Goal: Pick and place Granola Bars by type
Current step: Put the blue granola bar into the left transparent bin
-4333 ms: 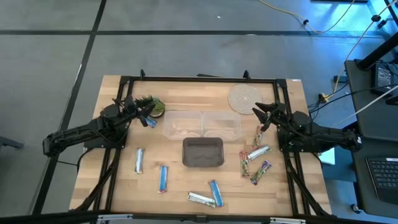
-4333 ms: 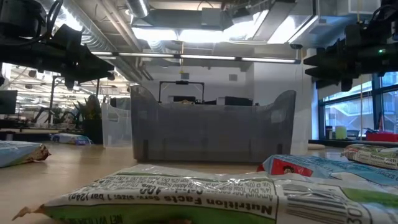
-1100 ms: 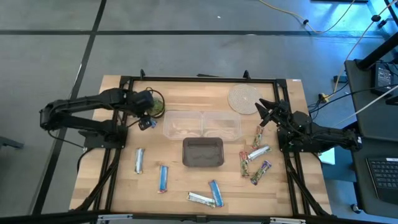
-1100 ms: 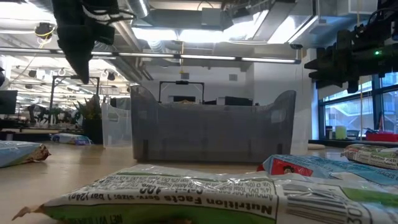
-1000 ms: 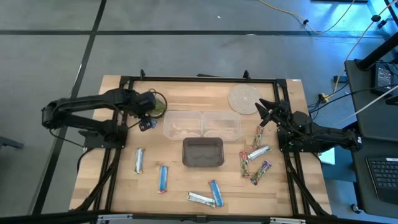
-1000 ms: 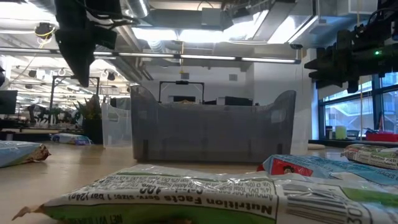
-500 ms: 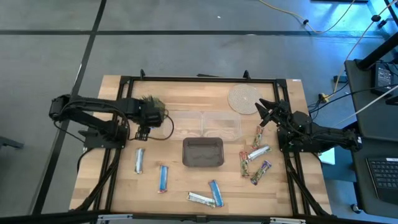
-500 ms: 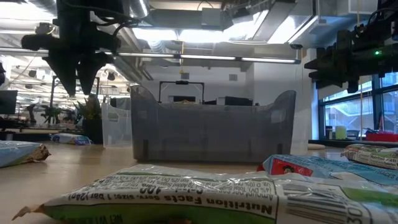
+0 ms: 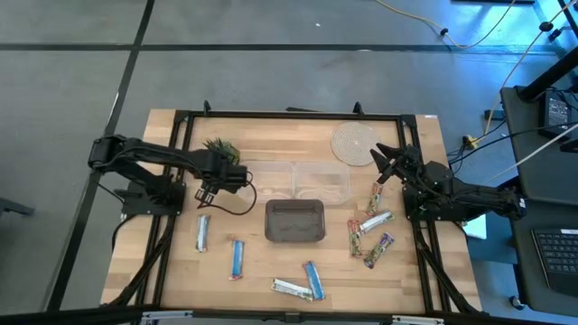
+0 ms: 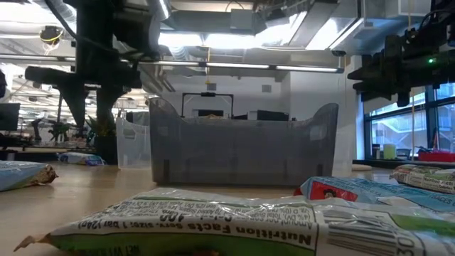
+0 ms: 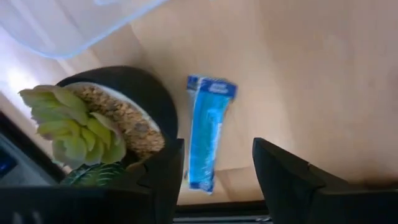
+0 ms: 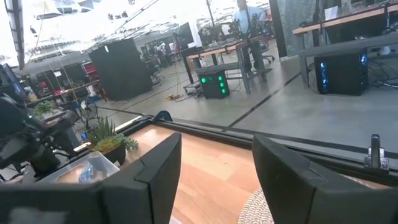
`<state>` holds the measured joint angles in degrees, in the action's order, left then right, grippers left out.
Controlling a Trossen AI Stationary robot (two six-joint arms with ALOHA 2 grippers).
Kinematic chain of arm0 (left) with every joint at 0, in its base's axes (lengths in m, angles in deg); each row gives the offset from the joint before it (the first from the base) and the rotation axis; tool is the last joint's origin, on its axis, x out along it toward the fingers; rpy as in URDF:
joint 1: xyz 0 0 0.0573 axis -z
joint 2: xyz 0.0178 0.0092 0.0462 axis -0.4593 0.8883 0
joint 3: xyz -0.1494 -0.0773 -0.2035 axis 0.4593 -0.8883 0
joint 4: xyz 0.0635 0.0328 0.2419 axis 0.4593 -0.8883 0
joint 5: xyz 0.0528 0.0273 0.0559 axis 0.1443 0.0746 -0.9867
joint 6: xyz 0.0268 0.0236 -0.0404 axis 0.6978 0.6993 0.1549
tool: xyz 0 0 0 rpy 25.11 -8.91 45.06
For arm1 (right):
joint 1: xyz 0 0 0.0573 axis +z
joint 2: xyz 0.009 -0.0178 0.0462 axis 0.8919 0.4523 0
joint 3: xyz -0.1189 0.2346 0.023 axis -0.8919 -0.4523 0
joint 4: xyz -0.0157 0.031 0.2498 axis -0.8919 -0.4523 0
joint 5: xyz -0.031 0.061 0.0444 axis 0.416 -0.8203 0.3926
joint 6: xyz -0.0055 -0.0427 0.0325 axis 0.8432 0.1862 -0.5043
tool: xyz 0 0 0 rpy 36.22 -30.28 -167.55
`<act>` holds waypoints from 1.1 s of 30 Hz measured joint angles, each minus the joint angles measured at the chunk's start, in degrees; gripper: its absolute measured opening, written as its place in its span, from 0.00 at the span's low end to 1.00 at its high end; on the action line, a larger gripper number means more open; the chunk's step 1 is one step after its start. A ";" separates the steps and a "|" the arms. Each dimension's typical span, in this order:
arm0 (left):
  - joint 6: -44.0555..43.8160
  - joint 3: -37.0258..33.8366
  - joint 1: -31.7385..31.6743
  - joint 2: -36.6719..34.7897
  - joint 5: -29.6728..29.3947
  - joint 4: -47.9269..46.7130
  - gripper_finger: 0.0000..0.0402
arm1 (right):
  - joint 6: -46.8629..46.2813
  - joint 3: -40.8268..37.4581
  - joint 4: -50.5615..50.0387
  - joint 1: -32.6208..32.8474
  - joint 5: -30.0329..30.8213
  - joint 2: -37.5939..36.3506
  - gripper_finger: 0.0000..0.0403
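My left gripper [image 9: 206,191] hangs open above the wood between the potted plant [image 9: 221,149] and a blue bar [image 9: 202,233]. In its wrist view the blue bar [image 11: 208,134] lies flat on the table beyond the gap of my left gripper [image 11: 217,152], next to the plant's pot [image 11: 118,112]. Another blue bar [image 9: 237,258] lies nearer the front. A silver-white bar [image 9: 291,288] and a blue bar [image 9: 313,280] lie at the front edge. Multicoloured bars [image 9: 372,221] lie at the right. My right gripper [image 9: 377,161] waits open at the right, holding nothing.
A grey bin [image 9: 294,221] stands mid-table, with clear containers [image 9: 293,181] just behind it. A round woven coaster [image 9: 354,142] lies at the far right. Black frame rails [image 9: 289,116] run along the table's edges. In the low view a white-and-green wrapper [image 10: 213,220] fills the foreground.
My left gripper has gone from beside the plant toward the near edge and downward. It has tipped from level to nearly straight down, so both fingers now show side by side in the low view. No bar has moved.
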<state>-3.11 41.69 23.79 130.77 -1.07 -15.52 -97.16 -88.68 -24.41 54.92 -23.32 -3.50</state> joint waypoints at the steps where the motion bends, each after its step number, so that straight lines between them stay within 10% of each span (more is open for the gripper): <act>1: -0.02 0.00 -0.08 0.64 0.08 0.00 0.45 | 0.01 0.00 0.03 0.00 -0.02 0.00 0.50; 33: -66.02 -0.07 7.67 -2.47 2.65 -0.25 0.42 | 0.30 0.00 0.07 0.00 0.00 0.00 0.50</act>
<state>-69.13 41.63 31.46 128.30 1.58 -15.77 -96.86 -88.68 -24.35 54.92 -23.32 -3.50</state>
